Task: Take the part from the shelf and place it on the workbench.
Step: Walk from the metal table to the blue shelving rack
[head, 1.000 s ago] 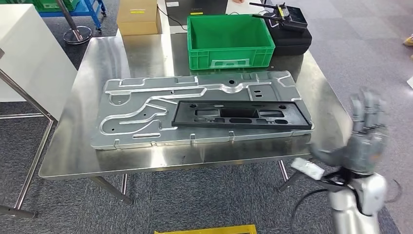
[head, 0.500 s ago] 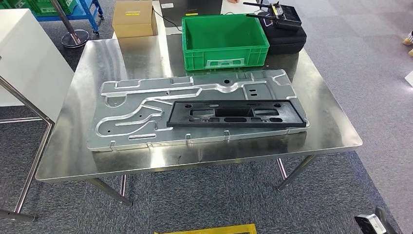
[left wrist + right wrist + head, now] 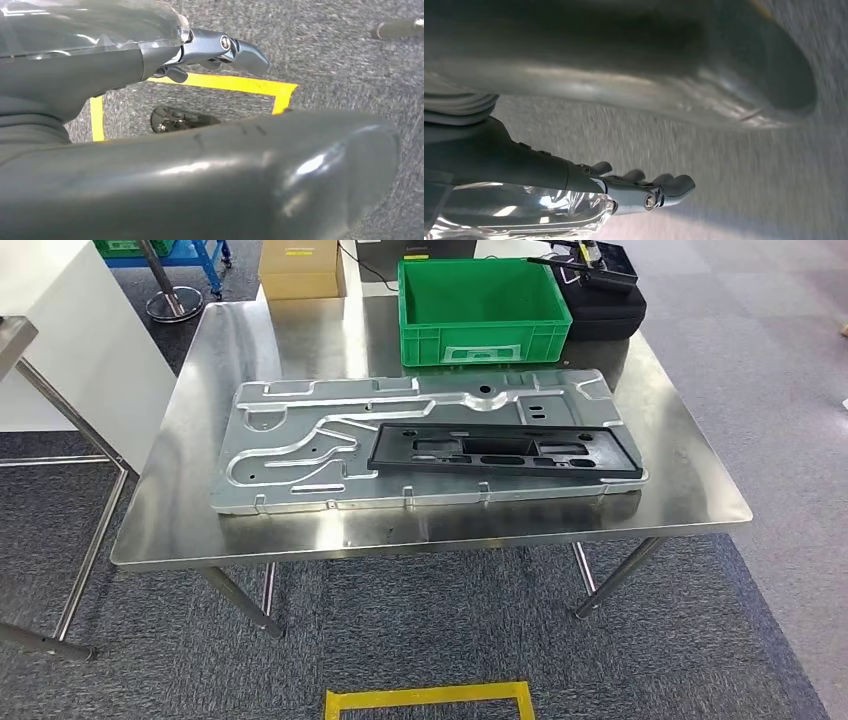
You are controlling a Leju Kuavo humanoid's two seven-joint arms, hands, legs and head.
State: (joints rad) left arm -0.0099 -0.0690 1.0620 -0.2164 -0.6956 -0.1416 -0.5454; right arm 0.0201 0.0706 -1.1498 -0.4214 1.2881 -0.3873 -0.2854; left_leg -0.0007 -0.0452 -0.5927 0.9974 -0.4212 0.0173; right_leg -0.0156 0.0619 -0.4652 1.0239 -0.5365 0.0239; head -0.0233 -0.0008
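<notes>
The black plastic part (image 3: 505, 449) lies flat on the workbench (image 3: 200, 530), resting on top of a large silver stamped panel (image 3: 300, 455). Its long axis runs side to side, parallel to the near edge of the workbench, and it sits toward the right half of the panel, its right end almost at the panel's right edge. A green crate (image 3: 480, 300) stands at the far edge, with a cardboard box (image 3: 300, 268) toward the far left corner and a black case (image 3: 605, 305) toward the far right corner.

Both arms hang low, away from the workbench. The left hand (image 3: 200, 165) looks down on grey carpet and a yellow tape outline (image 3: 225, 84); its fingers hold nothing and stand apart from the thick thumb. The right hand (image 3: 644, 192) hangs over carpet as well, fingers loosely extended and apart from the thumb, holding nothing.

Judging from this, the part already lies where the task wants it, far ahead of and above both hands, with the right hand probably the nearer one
</notes>
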